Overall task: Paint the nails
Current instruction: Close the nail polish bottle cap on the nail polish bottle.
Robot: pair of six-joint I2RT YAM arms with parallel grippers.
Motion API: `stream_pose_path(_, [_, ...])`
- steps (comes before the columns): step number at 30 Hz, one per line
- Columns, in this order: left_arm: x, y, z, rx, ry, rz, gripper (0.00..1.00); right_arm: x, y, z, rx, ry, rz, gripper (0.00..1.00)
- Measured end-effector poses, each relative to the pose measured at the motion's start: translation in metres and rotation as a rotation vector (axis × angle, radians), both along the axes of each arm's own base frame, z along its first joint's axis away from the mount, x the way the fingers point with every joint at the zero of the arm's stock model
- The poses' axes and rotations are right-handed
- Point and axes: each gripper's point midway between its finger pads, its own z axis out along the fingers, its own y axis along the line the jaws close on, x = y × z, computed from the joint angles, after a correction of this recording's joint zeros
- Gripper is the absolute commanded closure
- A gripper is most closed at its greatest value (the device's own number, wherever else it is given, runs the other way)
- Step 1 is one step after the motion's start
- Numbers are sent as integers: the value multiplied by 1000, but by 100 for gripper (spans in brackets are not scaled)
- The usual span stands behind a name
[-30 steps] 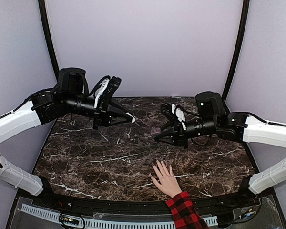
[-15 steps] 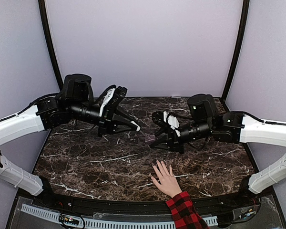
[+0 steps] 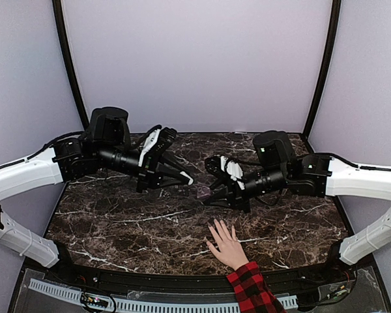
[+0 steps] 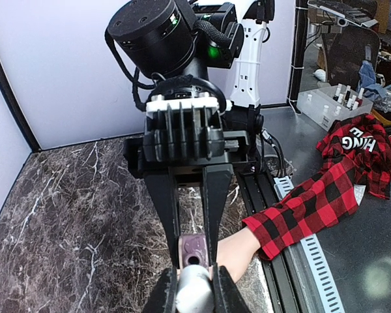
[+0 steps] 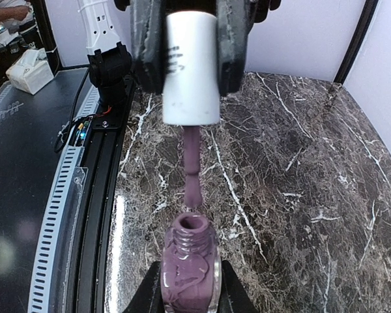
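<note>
A light-skinned hand (image 3: 226,245) with a red-and-black plaid sleeve (image 3: 251,291) lies flat at the table's near edge; its nails are too small to make out. It also shows in the left wrist view (image 4: 240,253). My right gripper (image 3: 206,194) is shut on an open purple polish bottle (image 5: 190,270) above mid-table. My left gripper (image 3: 188,177) is shut on the white cap (image 5: 192,65). The purple brush (image 5: 192,166) hangs with its tip just above the bottle's mouth. The left wrist view shows the bottle (image 4: 197,251) just beyond the cap (image 4: 194,293).
The dark marble table (image 3: 117,222) has a black rail (image 3: 150,277) along its near edge. Purple walls enclose the back and sides. Outside the cell lie a plaid garment (image 4: 368,147) and a clear box of small bottles (image 4: 329,104).
Both grippers have moved toward each other over the table's middle: the left down and right with the cap, the right to the left with the bottle. The hand has not moved.
</note>
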Motion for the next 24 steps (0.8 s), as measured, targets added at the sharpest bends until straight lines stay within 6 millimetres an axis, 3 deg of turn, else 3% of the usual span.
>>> stream_pose_path(24, [0,-5,-11,30,-7,-6,100,2,2,1,-2,-10,-4,100])
